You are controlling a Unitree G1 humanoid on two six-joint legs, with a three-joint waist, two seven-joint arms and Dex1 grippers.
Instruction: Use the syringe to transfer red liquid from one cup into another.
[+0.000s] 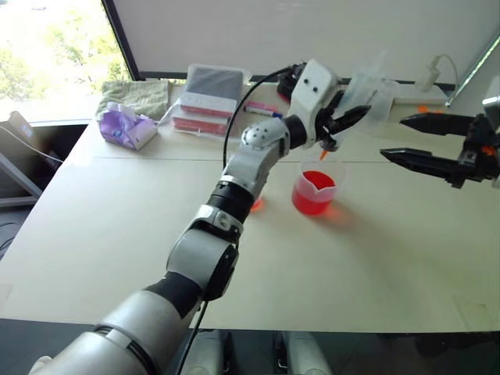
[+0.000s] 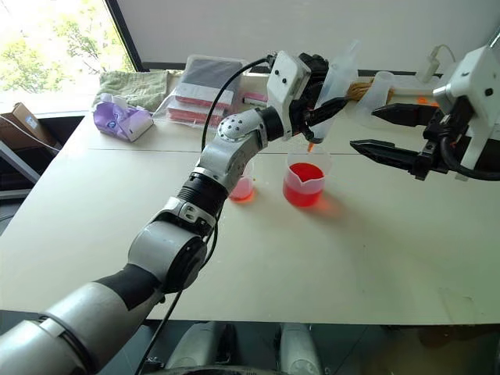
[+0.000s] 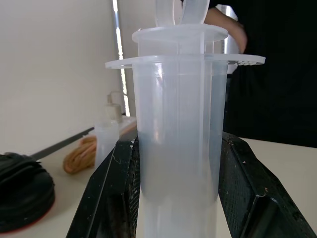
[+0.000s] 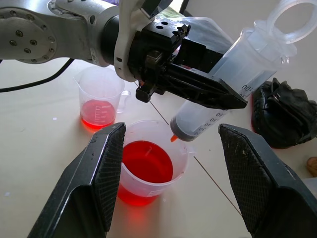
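The syringe [image 2: 332, 78] sits clamped in your left hand [image 2: 316, 105], tilted, its orange tip just above the larger cup [image 2: 305, 184] of red liquid [image 2: 305, 173] on the counter [image 2: 375, 258]; your right hand [image 2: 383, 131] waits beside it, fingers apart and empty. You are at the drawing step, so next dip the tip and pull the plunger. Left wrist view: the barrel looks empty. Right wrist view: the smaller cup [image 4: 101, 96] already holds a little red.

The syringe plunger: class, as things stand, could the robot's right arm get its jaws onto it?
Probably yes. The right gripper hangs with its jaws open beside the syringe, which the left gripper holds tilted over the beaker. The plunger's ring end sticks up free, nothing between.
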